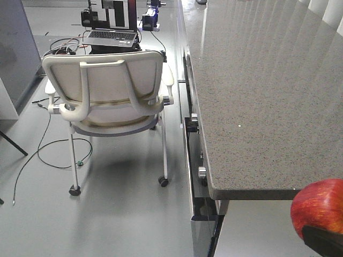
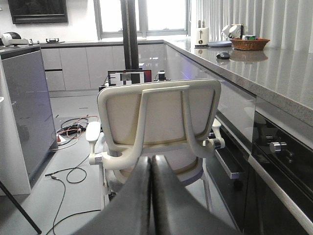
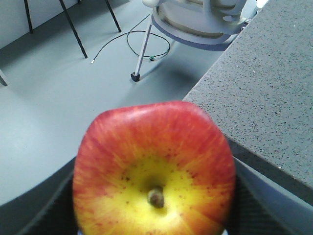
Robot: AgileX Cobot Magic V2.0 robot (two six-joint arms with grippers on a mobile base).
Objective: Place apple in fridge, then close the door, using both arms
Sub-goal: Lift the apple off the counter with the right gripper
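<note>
Just off the counter edge [image 3: 220, 63], right pincer [image 3: 152, 215] grips the apple [image 3: 154, 147]; left pincer [image 2: 150, 196] closed.

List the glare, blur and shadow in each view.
Front view: pale glare streaks the counter, and the chair casts a soft floor shadow. Left wrist view: the windows are blown out white, and the shut left gripper is blurred up close. Right wrist view: the apple is fairly sharp and evenly lit.

A kitchen serving as a lab. Stone worktop [image 1: 257, 96], grey cabinets [image 2: 73, 68] and toaster [image 2: 201, 35]. Loose floor cables [image 2: 72, 129], a laptop [image 1: 110, 36].
</note>
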